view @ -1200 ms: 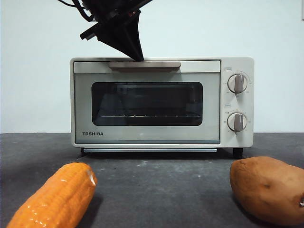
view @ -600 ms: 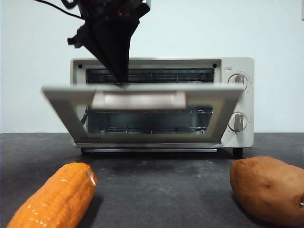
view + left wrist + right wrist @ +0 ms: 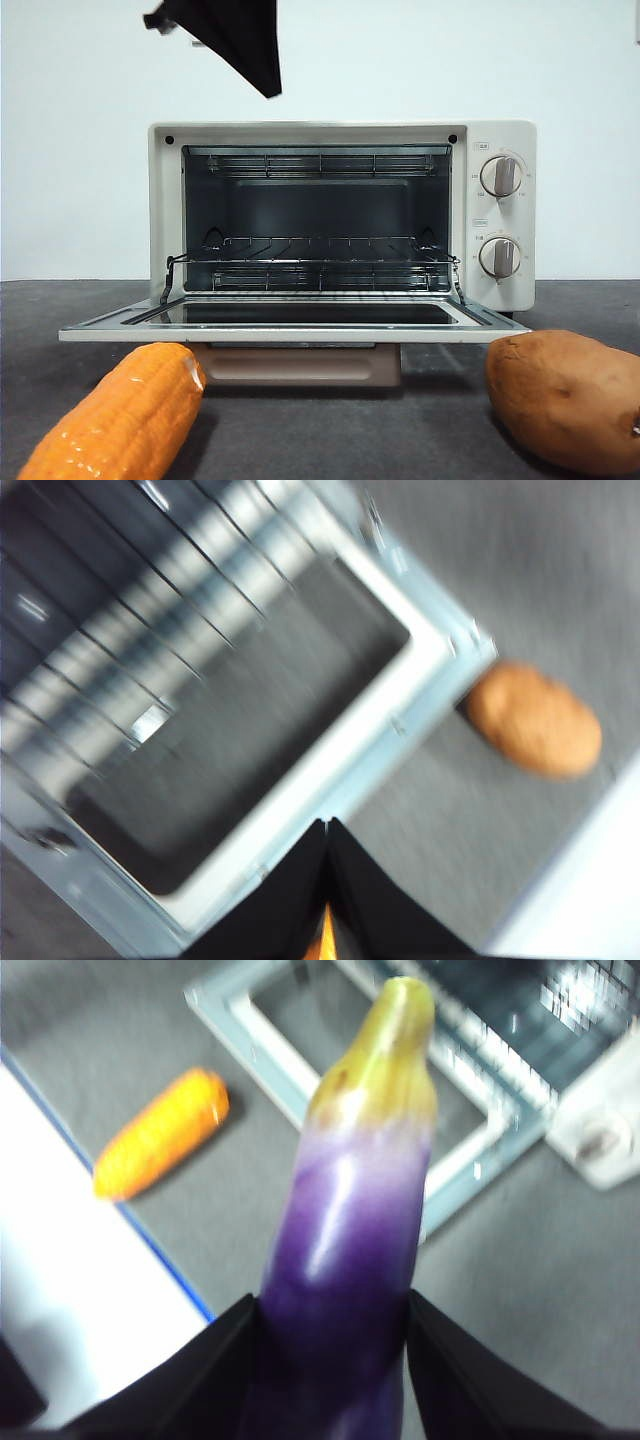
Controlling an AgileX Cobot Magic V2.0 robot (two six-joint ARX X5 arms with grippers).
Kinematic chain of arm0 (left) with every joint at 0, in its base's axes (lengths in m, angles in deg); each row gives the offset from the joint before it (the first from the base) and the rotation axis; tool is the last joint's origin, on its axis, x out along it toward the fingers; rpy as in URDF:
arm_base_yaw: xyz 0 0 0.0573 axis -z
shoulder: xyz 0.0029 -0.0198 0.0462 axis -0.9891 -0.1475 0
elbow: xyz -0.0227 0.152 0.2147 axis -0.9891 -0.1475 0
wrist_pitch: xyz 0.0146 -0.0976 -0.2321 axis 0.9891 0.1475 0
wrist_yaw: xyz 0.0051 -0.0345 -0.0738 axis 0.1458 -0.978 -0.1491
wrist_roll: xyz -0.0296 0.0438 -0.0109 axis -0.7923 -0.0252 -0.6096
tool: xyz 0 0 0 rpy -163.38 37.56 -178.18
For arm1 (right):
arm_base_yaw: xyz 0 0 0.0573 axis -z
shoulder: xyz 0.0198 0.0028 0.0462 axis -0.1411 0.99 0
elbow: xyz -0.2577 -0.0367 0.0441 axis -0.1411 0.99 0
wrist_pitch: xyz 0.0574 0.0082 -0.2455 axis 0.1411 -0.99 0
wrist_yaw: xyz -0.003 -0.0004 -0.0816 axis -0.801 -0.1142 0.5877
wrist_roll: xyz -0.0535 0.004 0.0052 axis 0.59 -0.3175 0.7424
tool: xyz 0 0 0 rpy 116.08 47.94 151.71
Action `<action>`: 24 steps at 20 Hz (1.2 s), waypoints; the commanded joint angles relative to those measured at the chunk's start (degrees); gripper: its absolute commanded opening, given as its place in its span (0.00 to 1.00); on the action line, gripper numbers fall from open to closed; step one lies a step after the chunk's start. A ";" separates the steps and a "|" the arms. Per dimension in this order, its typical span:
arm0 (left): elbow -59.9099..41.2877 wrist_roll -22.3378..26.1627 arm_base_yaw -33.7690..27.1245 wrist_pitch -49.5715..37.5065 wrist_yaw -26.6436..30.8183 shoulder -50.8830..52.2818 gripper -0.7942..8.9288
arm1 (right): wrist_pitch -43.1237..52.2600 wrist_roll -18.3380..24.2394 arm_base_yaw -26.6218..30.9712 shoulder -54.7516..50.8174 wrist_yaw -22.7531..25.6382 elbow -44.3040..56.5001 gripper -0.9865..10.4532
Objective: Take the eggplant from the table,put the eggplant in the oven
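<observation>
The cream oven stands on the dark grey table with its glass door dropped flat open, showing the wire rack inside. My left gripper hangs shut above the oven's top left, touching nothing; its wrist view has the jaws meeting in a point over the open door's frame. The glossy purple eggplant, with a yellowish stem end pointing away, is gripped by my right gripper above the table in front of the oven. Neither of these two shows in the front view.
An orange corn cob lies at the front left and a brown sweet potato at the front right, both just before the open door. The corn cob lies near a white sheet's blue edge.
The oven door swung from shut down to fully open and flat. The left gripper stayed shut and moved clear of the door.
</observation>
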 commanded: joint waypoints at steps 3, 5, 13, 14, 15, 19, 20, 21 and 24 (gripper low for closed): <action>-10.84 -3.67 -2.91 -9.88 1.88 7.93 0.09 | 3.13 3.54 -0.68 2.49 0.04 -1.14 0.24; -18.27 -5.92 -4.63 -16.33 2.89 13.49 0.09 | 4.90 4.50 -0.68 4.17 0.07 -1.14 0.24; -42.25 -11.82 -13.03 -30.03 8.33 35.76 0.09 | 18.49 13.46 -0.63 18.08 6.47 -1.16 0.24; -44.37 -12.20 -14.56 -30.08 8.35 38.10 0.09 | 20.37 14.78 -0.63 20.11 7.63 -1.16 0.24; -46.29 -12.55 -16.09 -30.16 8.33 40.15 0.09 | 22.49 17.33 -0.57 22.36 9.68 -1.18 0.24; -51.60 -14.56 -21.33 -30.34 8.31 45.64 0.09 | 27.10 25.77 -0.59 32.11 18.45 -4.55 0.24; -52.15 -14.86 -22.16 -30.18 8.07 46.23 0.09 | 28.11 28.44 -0.57 34.91 21.05 -6.03 0.24; -52.30 -14.88 -22.53 -29.99 7.41 46.51 0.09 | 28.68 31.02 -0.57 37.27 22.88 -7.39 0.24; -52.30 -14.86 -22.73 -29.99 6.60 46.51 0.09 | 33.75 39.30 -0.48 43.95 26.58 -9.73 0.24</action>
